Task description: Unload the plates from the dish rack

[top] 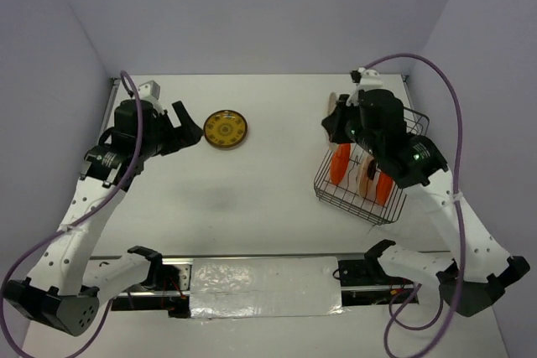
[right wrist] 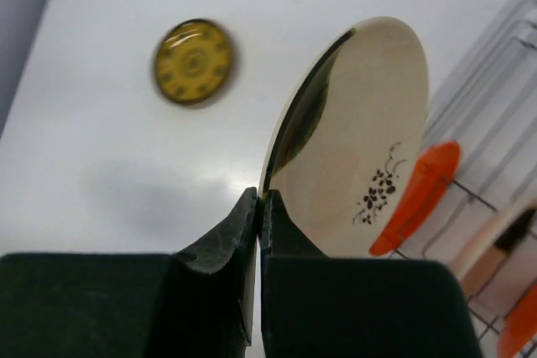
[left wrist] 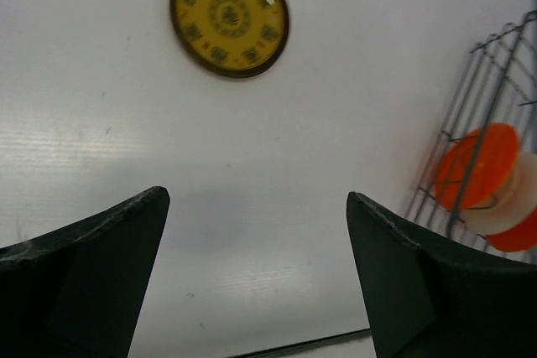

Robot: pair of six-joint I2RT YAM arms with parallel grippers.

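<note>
My right gripper (right wrist: 258, 200) is shut on the rim of a cream plate (right wrist: 361, 148) with a dark rim and a small flower print, held on edge in the air beside the dish rack's (top: 331, 192) far left corner. Its edge shows in the top view (top: 333, 103). The dark wire rack holds orange plates (top: 341, 163) and a cream one (top: 367, 175) standing in slots. A yellow-brown patterned plate (top: 225, 129) lies flat on the table; it also shows in the left wrist view (left wrist: 230, 14) and the right wrist view (right wrist: 193, 61). My left gripper (top: 191, 127) is open and empty, just left of that plate.
The white table (top: 252, 190) has purple walls around it. A foil-covered strip (top: 264, 287) runs along the near edge between the arm bases. The rack's wire side (left wrist: 495, 81) shows at the right of the left wrist view.
</note>
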